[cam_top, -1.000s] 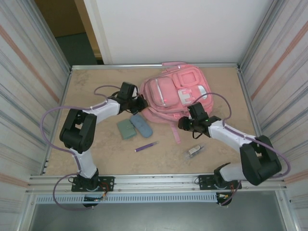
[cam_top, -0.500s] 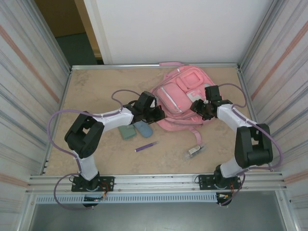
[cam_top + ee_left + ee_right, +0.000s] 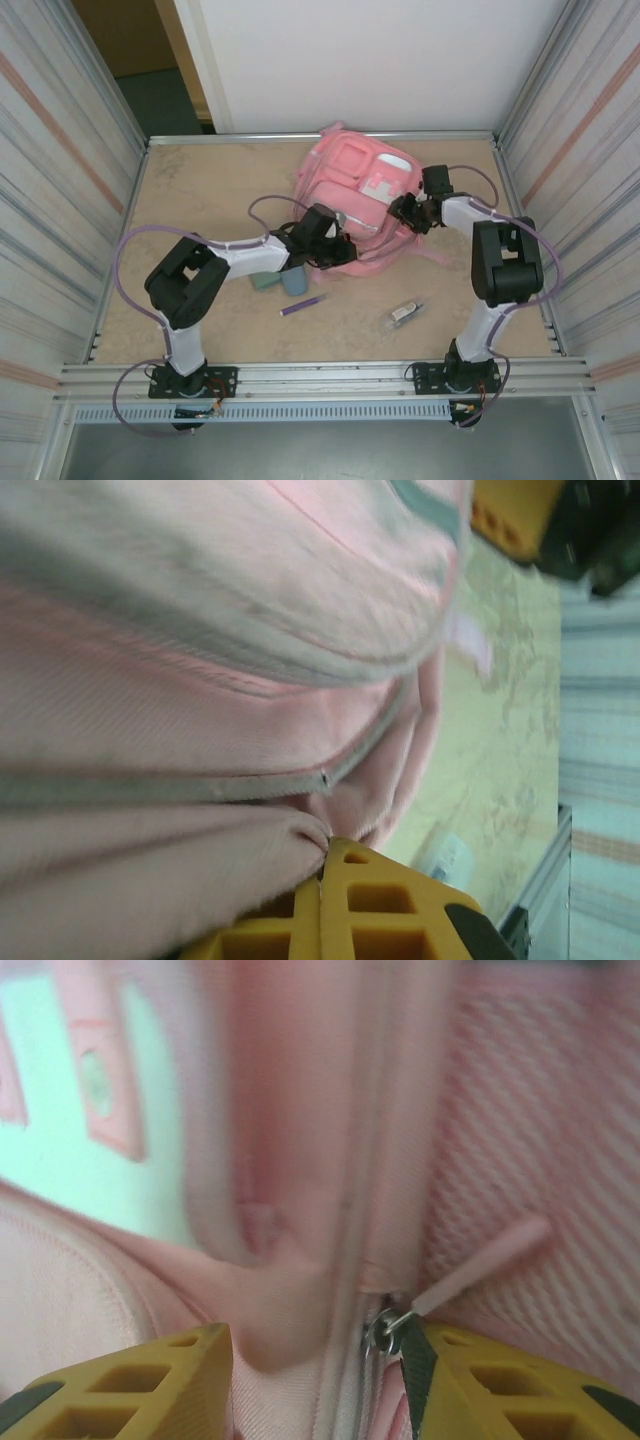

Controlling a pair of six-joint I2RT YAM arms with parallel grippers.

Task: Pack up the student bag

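Dragged leftward, the large pink fabric student bag is pinched steady by the left gripper, right gripper half-spread astride its zipper.

- A large pink fabric student bag lies near the far edge of the table, right of centre, its top close to the far rail.
- It sits front side up and askew, showing lighter pink pockets and a white patch.
- Its cloth is bunched along a grey zip line, seen from the left wrist.
- A pink pull tab hangs from a metal ring on another zip.
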